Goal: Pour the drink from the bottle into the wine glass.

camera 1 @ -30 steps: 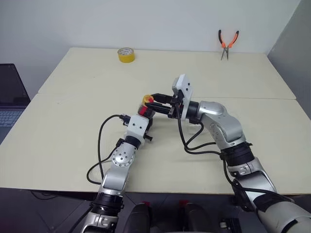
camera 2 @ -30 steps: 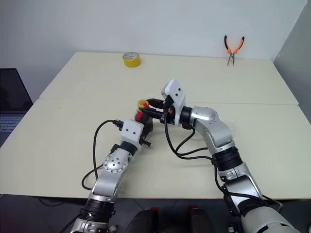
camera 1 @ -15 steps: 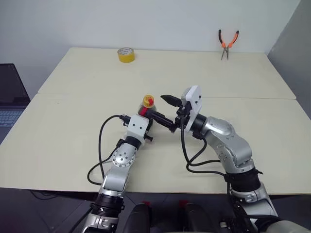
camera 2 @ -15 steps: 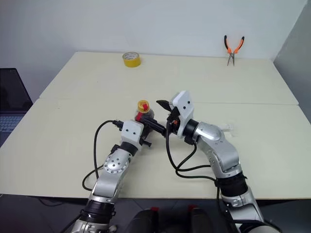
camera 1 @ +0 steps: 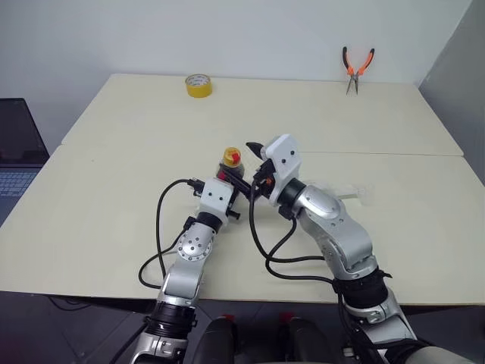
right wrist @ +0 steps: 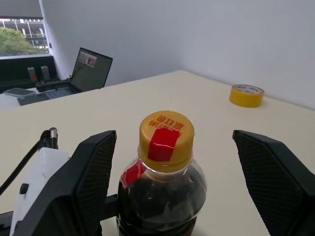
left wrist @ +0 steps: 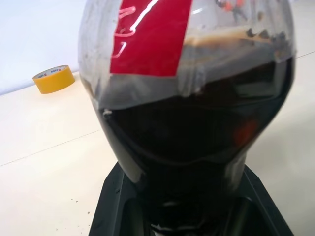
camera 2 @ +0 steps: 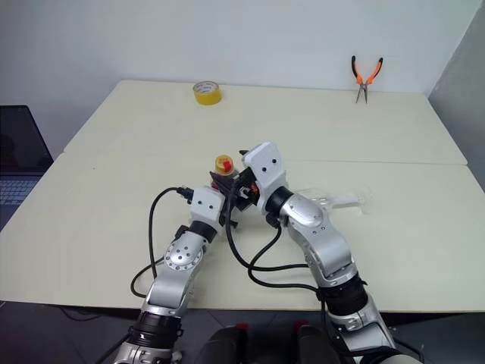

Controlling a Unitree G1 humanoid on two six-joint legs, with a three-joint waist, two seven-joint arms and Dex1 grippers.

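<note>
The bottle stands upright near the table's middle, its yellow cap on and the dark drink filling it up to the red label. My left gripper is shut on the bottle's body from the near side. My right gripper is open wide, with one finger on each side of the cap and touching nothing. The wine glass is to the right, behind my right arm. It seems to lie on its side and is partly hidden.
A yellow tape roll sits at the table's far left, and orange-handled pliers at the far right by the wall. An open laptop stands on a desk off the table's left edge. A seam crosses the table.
A second ago my right gripper's fingers were closed at the cap. They opened wide, drew off to the right, then swung back to either side of the cap. The bottle and left arm stayed put.
</note>
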